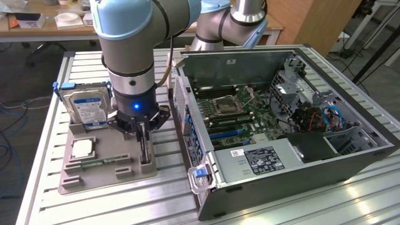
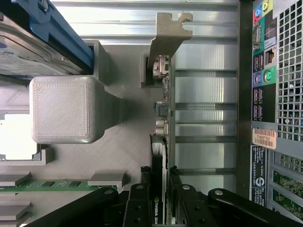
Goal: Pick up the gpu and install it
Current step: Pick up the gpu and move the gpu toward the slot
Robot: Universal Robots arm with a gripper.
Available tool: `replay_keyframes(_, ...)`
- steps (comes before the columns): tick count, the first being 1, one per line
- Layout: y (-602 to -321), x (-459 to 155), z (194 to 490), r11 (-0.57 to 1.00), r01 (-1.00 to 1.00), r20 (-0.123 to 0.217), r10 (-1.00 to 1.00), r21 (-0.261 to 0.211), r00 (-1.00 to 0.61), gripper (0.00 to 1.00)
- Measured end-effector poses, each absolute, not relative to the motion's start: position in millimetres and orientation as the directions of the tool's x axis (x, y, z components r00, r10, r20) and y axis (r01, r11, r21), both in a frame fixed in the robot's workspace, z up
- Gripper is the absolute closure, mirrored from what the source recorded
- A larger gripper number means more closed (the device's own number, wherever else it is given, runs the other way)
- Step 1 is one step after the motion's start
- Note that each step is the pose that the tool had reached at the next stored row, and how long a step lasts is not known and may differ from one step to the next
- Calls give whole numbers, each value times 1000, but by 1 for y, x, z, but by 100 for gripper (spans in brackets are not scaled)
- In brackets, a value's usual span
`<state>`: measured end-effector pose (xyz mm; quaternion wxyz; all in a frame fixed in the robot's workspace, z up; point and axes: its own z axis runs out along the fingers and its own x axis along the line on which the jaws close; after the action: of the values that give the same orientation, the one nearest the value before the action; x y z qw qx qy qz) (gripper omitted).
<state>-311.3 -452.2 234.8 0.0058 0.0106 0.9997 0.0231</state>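
Gripper [image 2: 160,178] partly open, fingers [image 2: 137,201] flanking the gpu [image 2: 162,113] standing on edge in the grey tray [image 2: 125,149].

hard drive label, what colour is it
Blue and white on the hard drive, clearest in the exterior view.

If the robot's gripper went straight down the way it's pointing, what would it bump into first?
The gpu. The gripper points straight down onto this card, which stands on its edge in the gray holder. How close the two are, I can't quite tell.
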Motion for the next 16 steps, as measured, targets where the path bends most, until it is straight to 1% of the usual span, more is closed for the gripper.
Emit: replay_keyframes(16, -452, -311, 238, 999, 21, -11, 22, 47, -1000, 74)
